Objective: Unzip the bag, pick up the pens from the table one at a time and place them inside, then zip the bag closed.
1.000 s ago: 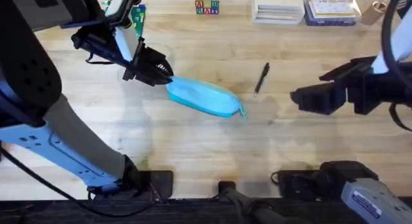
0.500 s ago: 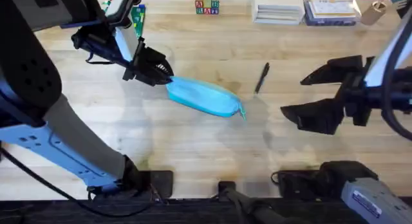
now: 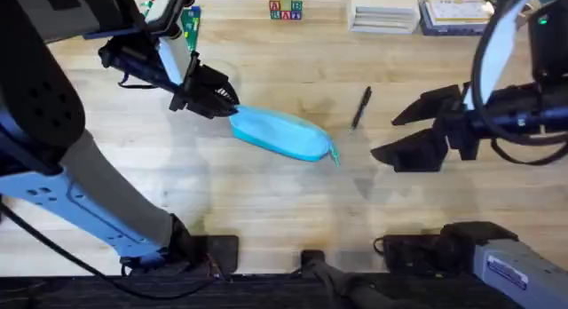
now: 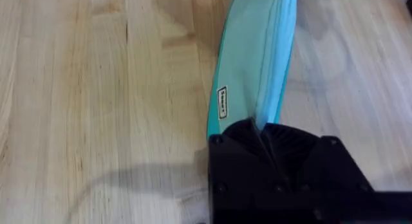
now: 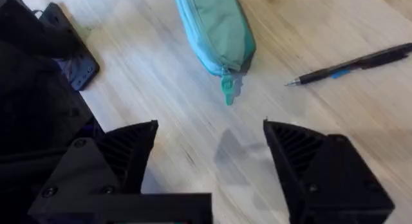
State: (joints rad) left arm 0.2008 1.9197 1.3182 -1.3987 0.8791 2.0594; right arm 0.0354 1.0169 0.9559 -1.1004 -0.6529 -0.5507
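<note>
Left tool (image 3: 224, 103) pinches bag (image 3: 280, 134); pen (image 3: 360, 107) beyond right tool (image 3: 406, 137).

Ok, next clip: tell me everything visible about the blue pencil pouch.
The pencil pouch is a soft, light-blue fabric oblong lying flat on the wooden table, angled across its middle. Its zipper looks closed, the teal pull tab hanging off the end nearer the right gripper, which is open and apart from it. The left gripper is shut on the opposite end. A small label sits on one side. A black pen lies nearby, not touching.
</note>
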